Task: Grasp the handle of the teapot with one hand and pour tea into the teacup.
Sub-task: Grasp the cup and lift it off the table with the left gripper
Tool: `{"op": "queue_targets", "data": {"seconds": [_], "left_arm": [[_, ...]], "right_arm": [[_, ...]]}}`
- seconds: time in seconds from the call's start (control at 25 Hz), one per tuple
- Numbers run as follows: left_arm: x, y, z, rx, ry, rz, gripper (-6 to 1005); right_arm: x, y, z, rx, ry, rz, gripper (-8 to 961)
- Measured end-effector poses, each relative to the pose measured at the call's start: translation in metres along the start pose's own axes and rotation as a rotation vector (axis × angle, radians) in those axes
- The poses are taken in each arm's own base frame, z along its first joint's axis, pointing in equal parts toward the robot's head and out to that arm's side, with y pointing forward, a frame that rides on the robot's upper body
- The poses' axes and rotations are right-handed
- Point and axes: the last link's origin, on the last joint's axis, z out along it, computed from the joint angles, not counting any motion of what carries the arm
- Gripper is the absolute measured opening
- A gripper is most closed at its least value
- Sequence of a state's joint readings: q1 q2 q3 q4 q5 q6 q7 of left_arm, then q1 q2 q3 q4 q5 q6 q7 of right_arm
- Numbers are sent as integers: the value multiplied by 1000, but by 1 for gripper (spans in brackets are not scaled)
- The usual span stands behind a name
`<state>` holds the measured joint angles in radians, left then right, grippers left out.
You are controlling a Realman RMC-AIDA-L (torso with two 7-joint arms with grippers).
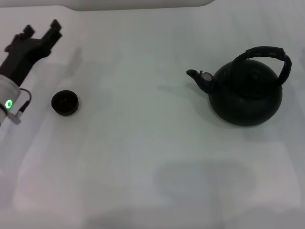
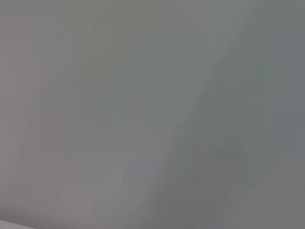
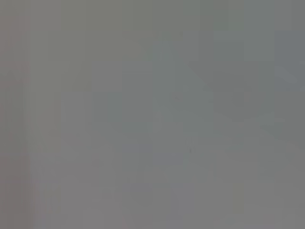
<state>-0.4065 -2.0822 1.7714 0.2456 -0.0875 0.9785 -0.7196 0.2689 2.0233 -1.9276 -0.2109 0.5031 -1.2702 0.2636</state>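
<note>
Teapot (image 1: 245,95): one, round and matte black, upright on the white table (image 1: 143,157) at the robot's right, well apart from everything else. Spout (image 1: 200,78) short and curved, with a small silvery mark, pointing toward the robot's left. Handle (image 1: 269,55) a thick black ribbed hoop arching over the lid, untouched.

Left gripper (image 1: 43,32): at the far left edge in the head view, raised above the table, two black fingers (image 1: 55,29) set apart with a wide gap between them, nothing held. Behind the fingers a dark body, then a pale wrist segment with a green light (image 1: 8,104) and a thin cable beside it. Right gripper: out of sight in every view.

Nearest to the left gripper: one teacup (image 1: 65,102), tiny, black, low and handleless, upright on the table, near that arm's wrist and not touching it. Between teacup and teapot only bare white table; nothing in the way of the handle or the spout. Faint grey shadows on the tabletop toward the near edge.

Count: one teapot, one teacup, one gripper in sight. Both wrist views: only a plain grey-white surface, nothing to make out.
</note>
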Motion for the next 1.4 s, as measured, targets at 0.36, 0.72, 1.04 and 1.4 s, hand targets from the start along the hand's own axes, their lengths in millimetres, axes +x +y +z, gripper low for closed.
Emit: {"op": "queue_targets", "data": {"seconds": [0.36, 0.72, 1.04, 1.4], "left_arm": [[18, 5, 31, -125, -173, -81, 877], [45, 18, 71, -253, -464, 37, 877], [49, 46, 88, -331, -666, 158, 877], [80, 55, 94, -317, -767, 344, 877]], "right_arm": [[-1, 2, 3, -4, -5, 3, 873], [0, 1, 3, 2, 0, 3, 872], [2, -1, 2, 9, 17, 3, 870], [7, -3, 4, 17, 54, -1, 869]]}}
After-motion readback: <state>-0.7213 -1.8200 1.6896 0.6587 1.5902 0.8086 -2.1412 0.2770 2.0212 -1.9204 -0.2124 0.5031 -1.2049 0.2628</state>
